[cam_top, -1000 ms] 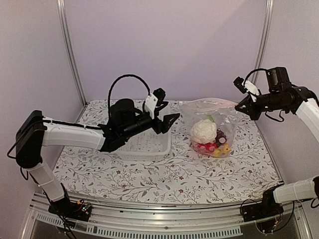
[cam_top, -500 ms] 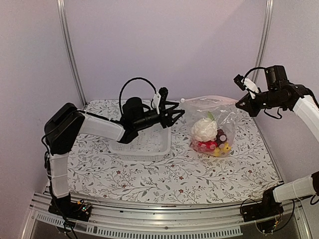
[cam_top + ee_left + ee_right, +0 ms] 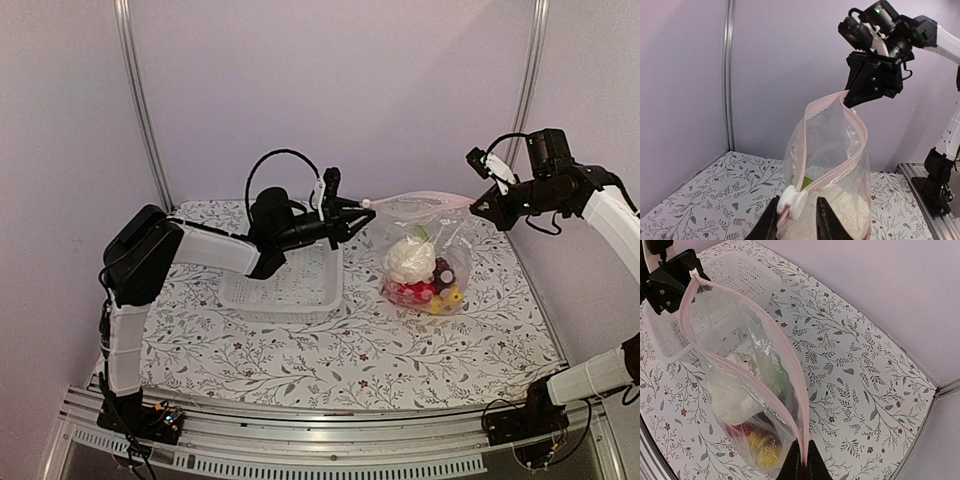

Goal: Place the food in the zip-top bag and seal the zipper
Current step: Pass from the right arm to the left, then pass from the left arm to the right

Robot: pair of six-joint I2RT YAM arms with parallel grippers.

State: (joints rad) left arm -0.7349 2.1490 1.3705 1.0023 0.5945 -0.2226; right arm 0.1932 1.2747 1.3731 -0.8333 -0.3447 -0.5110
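Bag position: the zip-top bag (image 3: 425,240) is strung up by its top edge between the two arms, just right of the white basket (image 3: 285,290). Its belly seems to rest on the table (image 3: 300,365).
Contents: the food (image 3: 420,282) sits heaped at the bottom (that heap is the only real weight here).
Right gripper (image 3: 802,462): pinched tight on one end of the zipper (image 3: 863,136), holding that corner high.
Left gripper (image 3: 797,222): the jaws straddle the white slider (image 3: 792,202) at the other end, a sliver of gap showing, so not clamped by the look of it.
Mouth: gaping, the pink strips well apart.
Handling: the film is thin, floppy and slick, and likely to crumple wherever it is pinched.
Where to hold: the stiffer strip or the slider, with the edge kept taut.
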